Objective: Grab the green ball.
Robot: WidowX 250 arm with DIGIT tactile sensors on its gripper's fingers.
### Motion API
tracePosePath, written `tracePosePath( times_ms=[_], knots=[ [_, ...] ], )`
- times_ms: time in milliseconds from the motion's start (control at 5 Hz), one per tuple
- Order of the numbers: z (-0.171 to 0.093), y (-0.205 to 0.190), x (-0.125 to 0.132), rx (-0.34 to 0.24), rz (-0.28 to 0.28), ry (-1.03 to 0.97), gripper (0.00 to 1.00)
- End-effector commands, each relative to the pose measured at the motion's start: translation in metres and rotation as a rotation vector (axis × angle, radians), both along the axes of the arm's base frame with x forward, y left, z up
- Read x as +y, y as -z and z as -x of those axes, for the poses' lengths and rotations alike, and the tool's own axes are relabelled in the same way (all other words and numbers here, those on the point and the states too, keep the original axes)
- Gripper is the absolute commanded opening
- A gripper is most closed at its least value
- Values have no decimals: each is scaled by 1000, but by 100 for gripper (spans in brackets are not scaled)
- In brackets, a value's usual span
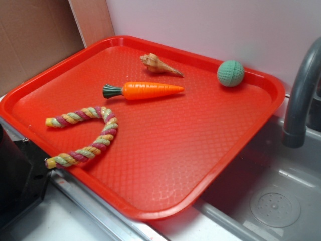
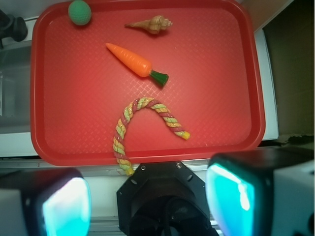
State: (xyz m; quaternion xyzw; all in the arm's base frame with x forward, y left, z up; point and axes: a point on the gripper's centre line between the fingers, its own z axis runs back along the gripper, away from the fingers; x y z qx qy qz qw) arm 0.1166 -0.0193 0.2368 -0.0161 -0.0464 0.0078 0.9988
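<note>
Nearest the wrist camera, the claw (image 2: 147,204) hangs with its two fingers spread wide, one at each lower corner of the view, and nothing between them. It sits off the near edge of the red tray (image 2: 246,88), high above it, with no contact with anything.

Just past that near rim lies a braided rope toy (image 2: 142,125) bent into an arch, one end hanging over the tray's edge. Beyond it, around mid-tray, lies the orange toy carrot (image 2: 134,62), lying slantwise with its dark green top pointing back towards the rope. Farther again is a tan seashell (image 2: 151,23), close to the far rim.

The green ball (image 2: 79,12) lies farthest of all, in the far corner of the tray, close against the raised rim and well apart from the shell and carrot. In the exterior view the green ball (image 1: 230,73) shows ribbed, dimpled skin, and a grey faucet (image 1: 301,95) rises beside that corner over a sink (image 1: 271,201).

The ball looks light and probably rubbery, so it should give a little under squeeze; the ribbing ought to help grip. Being round, it may roll or squirt out if pinched off-centre. I would close across its widest part, fingers set so neither strikes the rim, coming down from above and keeping clear of the faucet.
</note>
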Motion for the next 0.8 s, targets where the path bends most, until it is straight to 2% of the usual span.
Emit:
tracePosePath(
  times_ms=[0,200,400,600],
  knots=[
    [0,0,0,0,0,0,100],
    [-42,50,-23,121,-56,-68,100],
    [-79,96,-57,24,-116,-43,100],
    [-102,117,-78,-53,-93,-10,100]
  ],
)
